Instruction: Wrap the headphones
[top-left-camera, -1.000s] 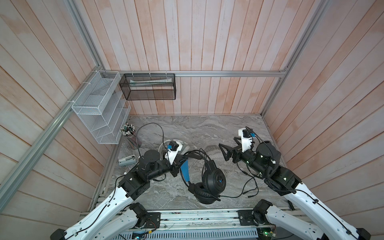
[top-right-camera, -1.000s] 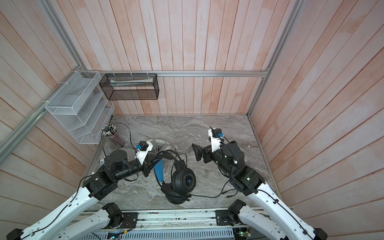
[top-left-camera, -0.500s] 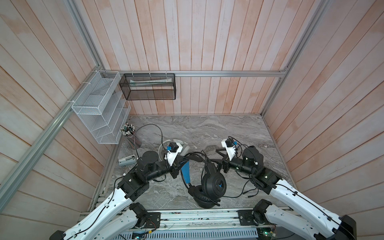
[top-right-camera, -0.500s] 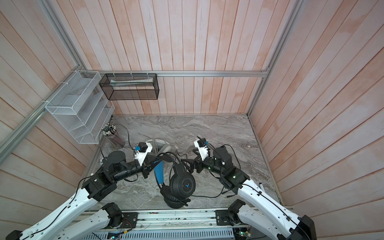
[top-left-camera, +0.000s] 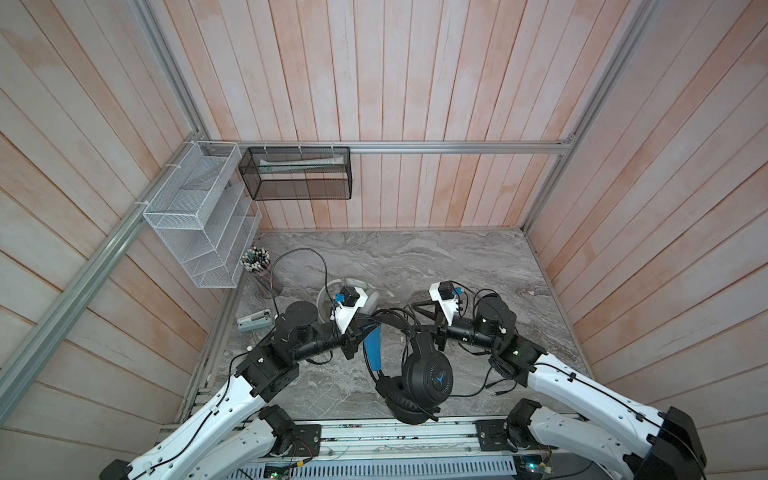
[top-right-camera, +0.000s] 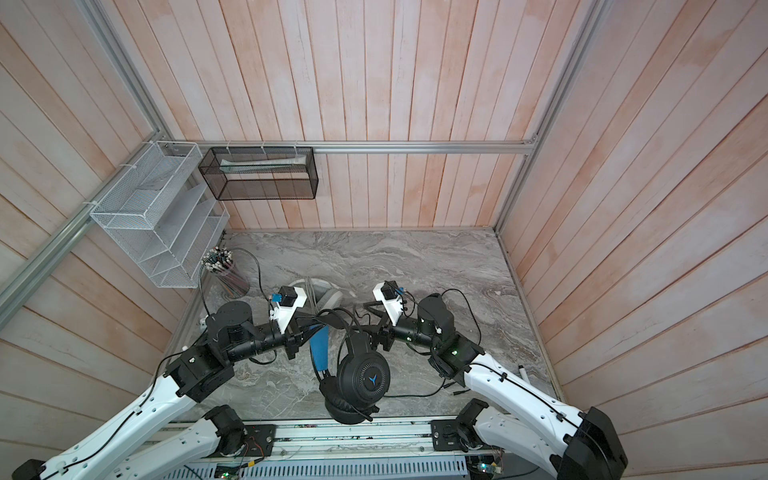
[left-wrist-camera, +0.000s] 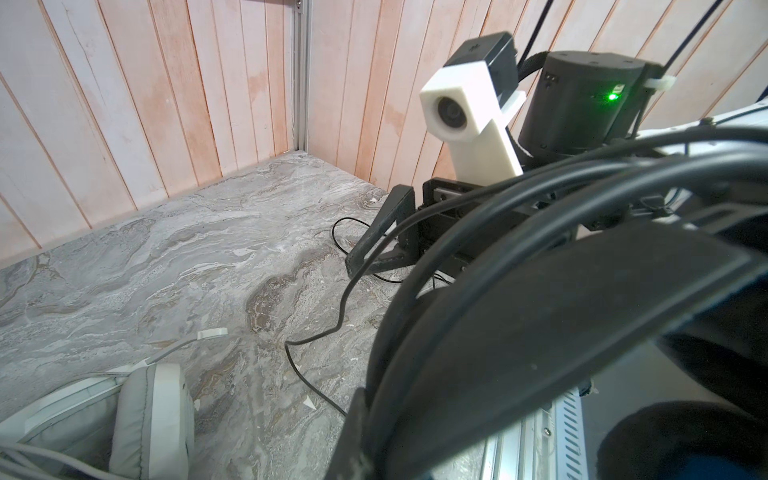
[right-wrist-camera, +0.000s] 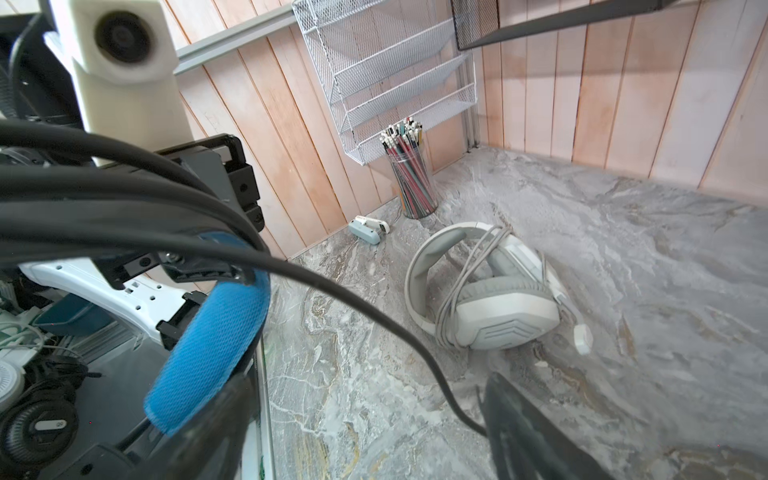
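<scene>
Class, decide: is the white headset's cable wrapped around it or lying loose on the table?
Wrapped: in the right wrist view the white cable loops repeatedly round the white headset.

I am looking down into a booth closed in by pale pinkish plank walls (top-left-camera: 395, 83) framed with aluminium rails (top-left-camera: 457, 146), over a grey marbled tabletop (top-left-camera: 415, 257) under soft, even light. On the left wall hangs a white wire tiered rack (top-left-camera: 199, 224), and just beside it on the back wall a black mesh basket (top-left-camera: 299, 176) holds a pale roll (top-left-camera: 303, 163). Below the rack a clear cup of pencils (top-left-camera: 259, 274) stands on the tabletop, with a small pale gadget (top-left-camera: 254, 322) lying nearer me along the left edge.
</scene>
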